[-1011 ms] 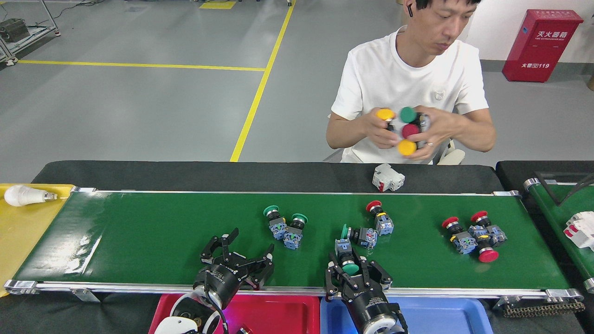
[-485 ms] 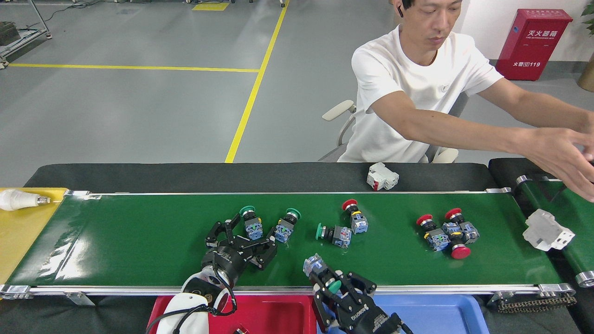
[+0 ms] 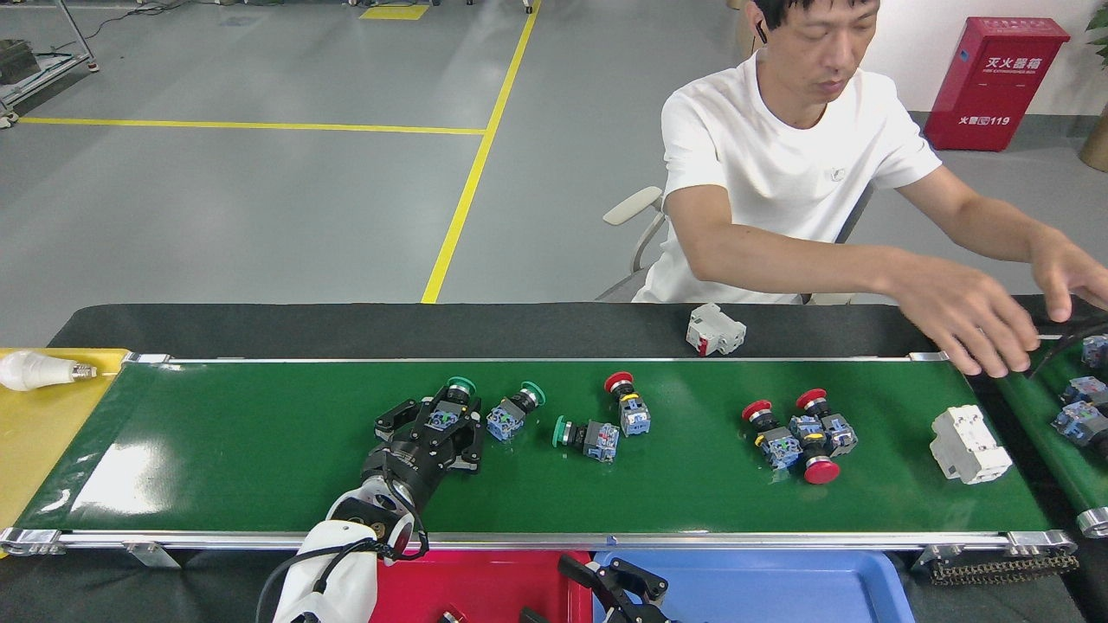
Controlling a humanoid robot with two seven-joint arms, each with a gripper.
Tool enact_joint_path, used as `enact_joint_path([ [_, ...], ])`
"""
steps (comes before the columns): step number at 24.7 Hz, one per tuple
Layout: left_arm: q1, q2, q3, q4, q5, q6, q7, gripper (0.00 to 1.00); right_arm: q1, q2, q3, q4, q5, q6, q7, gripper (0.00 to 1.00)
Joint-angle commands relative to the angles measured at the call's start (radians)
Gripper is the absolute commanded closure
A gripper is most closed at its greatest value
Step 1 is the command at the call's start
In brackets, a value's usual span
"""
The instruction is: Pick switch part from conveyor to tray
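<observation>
While over conveyor, left hand around green switch part.

A factory or industrial training floor: smooth grey concrete marked with yellow lane lines, a red fire-extinguisher cabinet against the far wall, and a long green conveyor with silver rails on a black-draped bench (a second belt runs off at the right). Red and blue sorting trays sit below its near edge
</observation>
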Motion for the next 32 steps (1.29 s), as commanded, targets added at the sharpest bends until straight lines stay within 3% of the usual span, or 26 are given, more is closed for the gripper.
enact_joint_path([
  [1,0.052,0.039,0.027,-0.116,0.034,-0.035,0.007,0.96,-0.006,0.030,-0.050,-0.017,-0.005,0.019,-0.002,0.00],
  [5,0.236,0.074,0.090,-0.362,0.059,-0.078,0.001,0.96,-0.032,0.074,-0.164,-0.022,-0.004,0.188,-0.003,0.00],
  [8,0.438,0.084,0.154,-0.561,0.056,-0.127,-0.001,0.95,-0.065,0.056,-0.238,-0.042,-0.004,0.392,-0.017,0.00],
  [11,0.592,0.085,0.167,-0.670,0.043,-0.137,0.004,0.92,-0.053,0.022,-0.285,-0.059,0.010,0.536,-0.083,0.00],
  [13,0.667,0.097,0.171,-0.701,0.008,-0.133,0.004,0.71,-0.013,-0.001,-0.287,-0.080,0.018,0.649,-0.146,0.00],
  [15,0.701,0.097,0.180,-0.708,-0.013,-0.130,0.010,0.38,0.042,-0.016,-0.287,-0.122,0.024,0.709,-0.184,0.00],
  [16,0.711,0.101,0.191,-0.707,-0.013,-0.133,0.011,0.02,0.088,-0.026,-0.287,-0.154,0.024,0.714,-0.201,0.00],
  [19,0.719,0.101,0.240,-0.704,-0.009,-0.139,0.020,0.00,0.206,-0.042,-0.287,-0.214,0.022,0.709,-0.233,0.00],
  [23,0.699,0.071,0.306,-0.710,0.039,-0.124,0.008,0.00,0.251,-0.064,-0.285,-0.212,0.024,0.706,-0.293,0.00],
  [26,0.627,0.039,0.338,-0.702,0.056,-0.105,-0.030,0.00,0.223,-0.062,-0.278,-0.212,0.027,0.709,-0.284,0.02],
  [28,0.586,0.035,0.343,-0.693,0.057,-0.097,-0.056,0.00,0.154,-0.052,-0.244,-0.192,0.079,0.721,-0.273,0.08],
  [32,0.540,0.032,0.337,-0.675,0.052,-0.079,-0.059,0.00,0.040,-0.010,-0.143,-0.108,0.124,0.767,-0.141,0.08],
])
